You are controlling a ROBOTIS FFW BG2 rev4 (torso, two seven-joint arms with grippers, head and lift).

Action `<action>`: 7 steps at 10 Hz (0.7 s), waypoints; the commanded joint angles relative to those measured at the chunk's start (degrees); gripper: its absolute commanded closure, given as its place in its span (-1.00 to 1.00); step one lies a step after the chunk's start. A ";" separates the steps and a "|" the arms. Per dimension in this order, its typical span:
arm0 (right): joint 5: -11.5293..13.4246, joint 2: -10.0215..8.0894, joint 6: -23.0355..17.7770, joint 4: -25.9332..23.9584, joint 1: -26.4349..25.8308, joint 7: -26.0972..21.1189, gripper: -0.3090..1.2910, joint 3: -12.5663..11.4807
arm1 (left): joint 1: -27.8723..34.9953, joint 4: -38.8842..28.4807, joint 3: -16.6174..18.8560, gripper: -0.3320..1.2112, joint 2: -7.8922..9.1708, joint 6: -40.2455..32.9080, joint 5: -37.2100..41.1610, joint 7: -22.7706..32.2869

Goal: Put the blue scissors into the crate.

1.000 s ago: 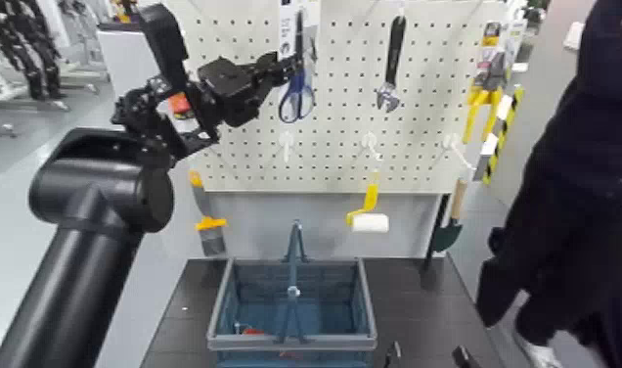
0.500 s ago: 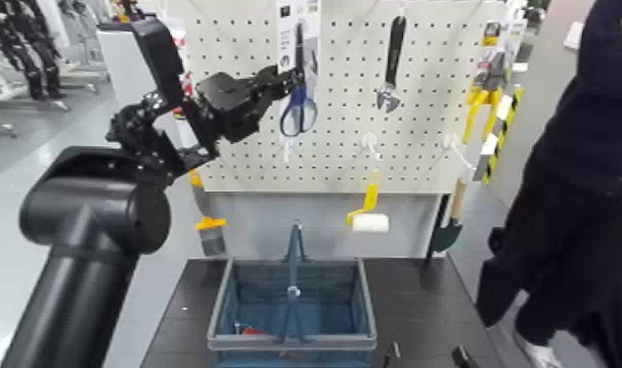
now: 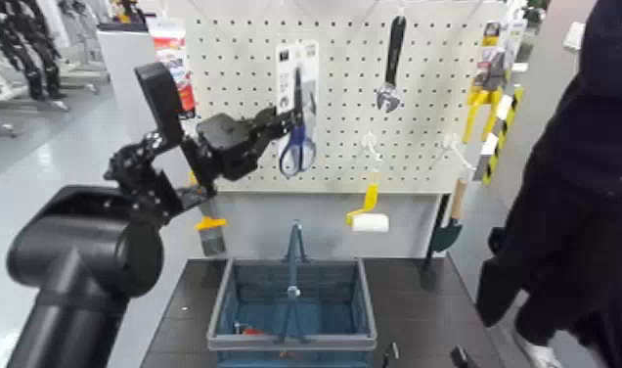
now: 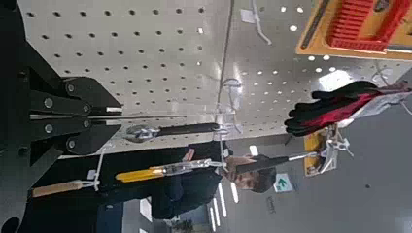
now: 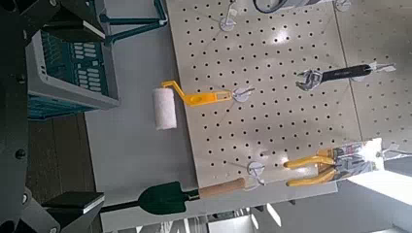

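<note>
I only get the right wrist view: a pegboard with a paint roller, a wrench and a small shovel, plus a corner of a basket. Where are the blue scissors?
Observer: The head view shows the blue scissors on their white card before the pegboard, left of the wrench, clamped in the left gripper.
Operator: Is the basket near them?
Observer: The crate stands on the dark table, its handle bar roughly below the scissors.
Operator: And the other arm?
Observer: The right gripper peeks in at the head view's bottom edge, by the crate.
</note>
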 commanded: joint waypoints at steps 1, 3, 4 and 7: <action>0.01 -0.03 0.09 -0.08 0.00 0.00 -0.43 0.00 | 3.66 -0.28 0.36 0.97 0.72 2.17 0.44 0.49; 0.01 -0.03 0.26 0.00 0.00 0.00 -0.43 0.09 | 5.42 0.33 0.63 0.97 1.33 2.87 0.44 0.40; 0.01 -0.03 0.44 0.00 0.00 0.00 -0.43 0.18 | 6.38 0.42 1.15 0.97 1.33 3.31 0.26 0.31; 0.01 0.06 0.53 0.00 0.00 0.08 -0.43 0.09 | 9.28 2.09 1.59 0.97 1.77 4.54 0.00 0.05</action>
